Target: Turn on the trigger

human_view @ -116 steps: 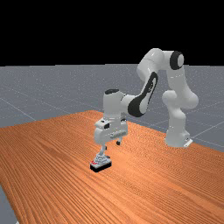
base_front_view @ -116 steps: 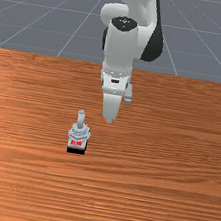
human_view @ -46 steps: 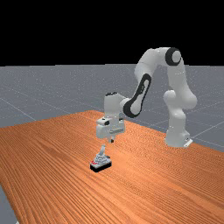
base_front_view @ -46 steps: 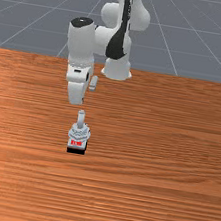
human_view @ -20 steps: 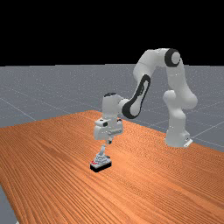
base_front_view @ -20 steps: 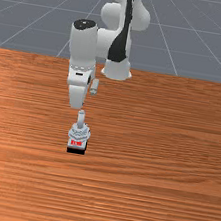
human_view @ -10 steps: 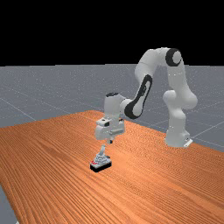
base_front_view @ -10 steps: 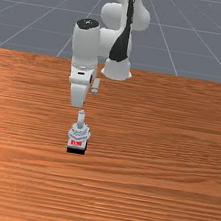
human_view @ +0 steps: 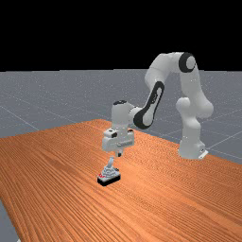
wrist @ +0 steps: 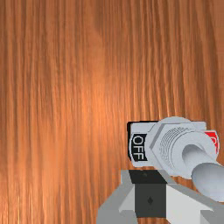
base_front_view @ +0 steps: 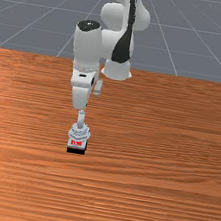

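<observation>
The toggle switch (base_front_view: 79, 134) stands on the table (base_front_view: 170, 193), well in from the edge beside the arm's base (human_view: 191, 147), its OFF label (wrist: 138, 148) toward that edge. Near its lever (base_front_view: 81, 119), the gripper (human_view: 119, 154) has its fingers pressed together.
</observation>
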### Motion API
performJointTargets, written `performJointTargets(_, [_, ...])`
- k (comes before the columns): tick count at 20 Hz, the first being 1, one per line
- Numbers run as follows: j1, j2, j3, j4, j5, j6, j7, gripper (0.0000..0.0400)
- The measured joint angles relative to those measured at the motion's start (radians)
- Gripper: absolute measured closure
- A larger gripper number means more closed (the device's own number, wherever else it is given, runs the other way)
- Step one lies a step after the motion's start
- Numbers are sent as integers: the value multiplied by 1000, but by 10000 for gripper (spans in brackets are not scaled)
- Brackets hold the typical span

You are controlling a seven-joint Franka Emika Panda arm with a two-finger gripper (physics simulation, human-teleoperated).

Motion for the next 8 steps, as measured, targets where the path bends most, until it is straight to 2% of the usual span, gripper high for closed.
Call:
performJointTargets(1, [1, 11, 1, 18, 0, -7, 0, 400])
performJointTargets(2, [-19, 22, 21, 38, 32, -23, -51, 400])
performJointTargets(5, [-22, 54, 26, 92, 38, -47, -52, 400])
performJointTargets(6, [-14, 55, 23, 85, 28, 21, -39, 400])
performJointTargets(8, [-4, 94, 16, 181, 15, -50, -17, 400])
